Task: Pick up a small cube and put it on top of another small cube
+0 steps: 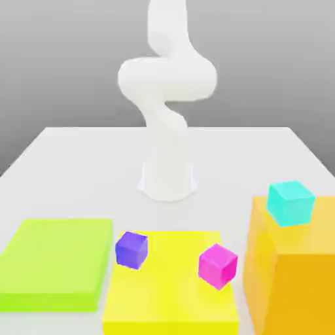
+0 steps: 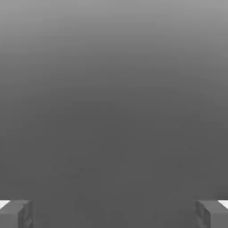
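Three small cubes rest on coloured platforms near the front of the table. A purple cube (image 1: 132, 249) and a magenta cube (image 1: 218, 265) sit apart on the low yellow platform (image 1: 170, 294). A cyan cube (image 1: 290, 203) sits on top of the taller orange block (image 1: 294, 275) at the exterior view's right. The white arm (image 1: 167, 105) rises from its base behind them and leaves the picture at the top. In the hand view my gripper (image 2: 114, 213) is open, its two grey fingertips (image 2: 15, 213) far apart with nothing between them, facing plain grey background.
A low green platform (image 1: 55, 262) lies at the exterior view's left, beside the yellow one. The arm's base (image 1: 168, 180) stands mid-table on the white tabletop (image 1: 85, 163), which stretches bare around and behind it.
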